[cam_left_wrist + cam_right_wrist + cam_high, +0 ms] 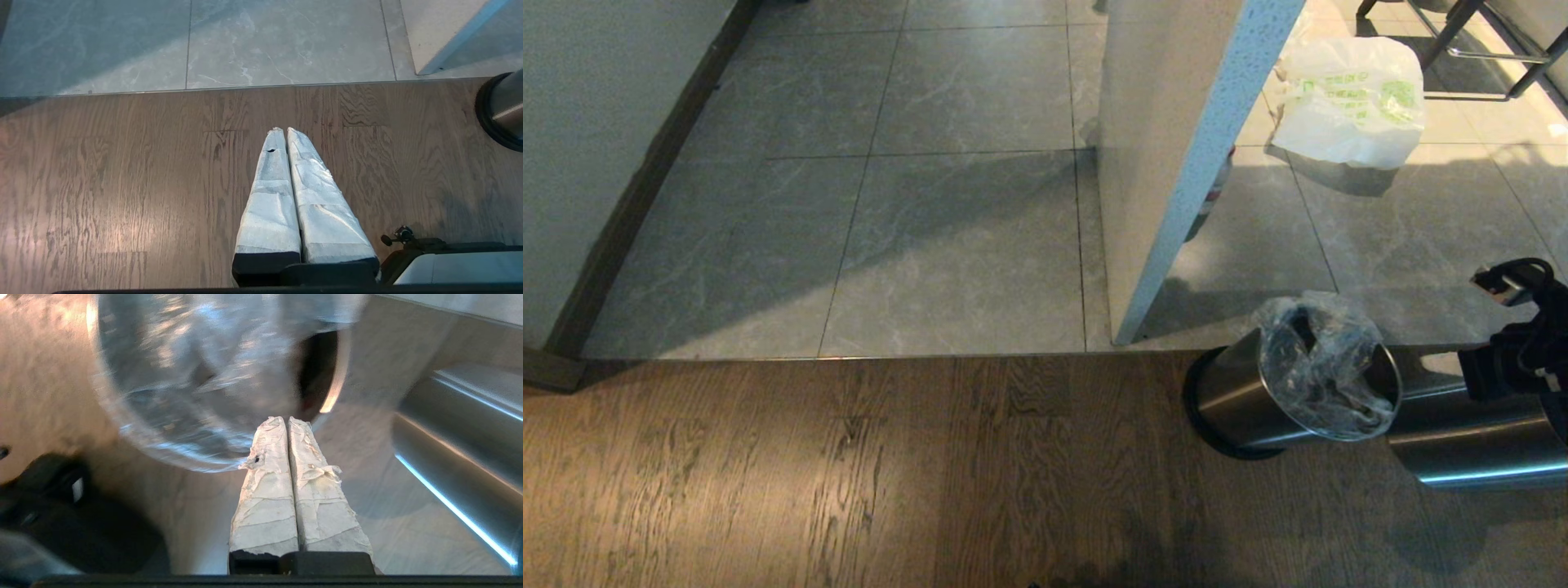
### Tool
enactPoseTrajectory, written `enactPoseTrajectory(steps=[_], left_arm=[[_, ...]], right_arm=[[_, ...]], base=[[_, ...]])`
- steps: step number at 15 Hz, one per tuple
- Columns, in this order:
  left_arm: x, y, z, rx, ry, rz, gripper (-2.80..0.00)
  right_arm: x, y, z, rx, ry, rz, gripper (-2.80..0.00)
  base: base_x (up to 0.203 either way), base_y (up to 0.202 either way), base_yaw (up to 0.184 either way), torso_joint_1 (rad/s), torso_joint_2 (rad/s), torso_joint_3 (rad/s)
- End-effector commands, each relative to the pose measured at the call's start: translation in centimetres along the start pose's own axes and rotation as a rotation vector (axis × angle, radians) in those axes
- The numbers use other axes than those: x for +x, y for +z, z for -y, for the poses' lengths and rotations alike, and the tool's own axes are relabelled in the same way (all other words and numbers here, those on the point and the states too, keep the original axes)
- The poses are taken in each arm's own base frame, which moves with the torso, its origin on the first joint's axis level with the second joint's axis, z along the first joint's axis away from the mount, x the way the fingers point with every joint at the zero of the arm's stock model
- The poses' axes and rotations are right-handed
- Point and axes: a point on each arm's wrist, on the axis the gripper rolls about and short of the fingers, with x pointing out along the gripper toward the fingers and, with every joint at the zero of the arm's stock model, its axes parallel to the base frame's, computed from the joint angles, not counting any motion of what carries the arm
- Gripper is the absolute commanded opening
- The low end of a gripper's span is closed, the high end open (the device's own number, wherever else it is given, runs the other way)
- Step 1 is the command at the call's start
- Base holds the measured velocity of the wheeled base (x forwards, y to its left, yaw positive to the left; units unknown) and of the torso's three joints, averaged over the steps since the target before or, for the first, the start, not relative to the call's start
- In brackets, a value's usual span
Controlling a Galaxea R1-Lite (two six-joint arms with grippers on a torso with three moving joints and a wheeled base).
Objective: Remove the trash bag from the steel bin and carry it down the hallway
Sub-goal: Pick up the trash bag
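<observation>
Trash bag sits crumpled inside the steel bin, its plastic bunched above the rim — easy to pinch. Right gripper hovers at that rim, jaws pressed together; whether film is caught is unclear.

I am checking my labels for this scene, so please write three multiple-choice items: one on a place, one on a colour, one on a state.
1. Where does the steel bin stand? A on grey tiles; B on the wooden floor; C on a table.
2. What colour is the print on the white bag? A red; B blue; C green.
3. Where is the trash bag? A inside the bin; B flat on the floor; C hanging in the air.
Answers: 1 B, its base sits on wood planks; 2 C, green marks show; 3 A, clear plastic fills the bin's mouth.
</observation>
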Motion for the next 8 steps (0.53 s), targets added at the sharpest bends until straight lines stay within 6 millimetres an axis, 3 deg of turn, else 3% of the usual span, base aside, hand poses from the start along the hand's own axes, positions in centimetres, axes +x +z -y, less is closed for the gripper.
enactPoseTrajectory(steps=[1,4,5,6,8], left_arm=[[0.0,0.0,0.0,0.0,0.0,0.0,-2.8],[0.0,0.0,0.0,0.0,0.0,0.0,-2.8],[0.0,0.0,0.0,0.0,0.0,0.0,-2.8],[0.0,0.0,0.0,0.0,0.0,0.0,-2.8],[0.0,0.0,0.0,0.0,0.0,0.001,-2.8]], right_arm=[[-0.3,-0.2,-0.4,-0.006,0.014,-0.008,-2.8],[0.6,-0.3,-2.1,-0.031,0.069,-0.031,-2.8],[1.3,-0.6,-3.3,-0.047,0.111,-0.053,-0.44],[2.0,-1.0,-4.2,-0.054,0.147,-0.078,0.0],[3.1,-1.4,-5.2,-0.069,0.191,-0.099,0.0]], base=[[0.0,0.0,0.0,0.0,0.0,0.0],[0.0,0.0,0.0,0.0,0.0,0.0],[0.0,0.0,0.0,0.0,0.0,0.0],[0.0,0.0,0.0,0.0,0.0,0.0],[0.0,0.0,0.0,0.0,0.0,0.0]])
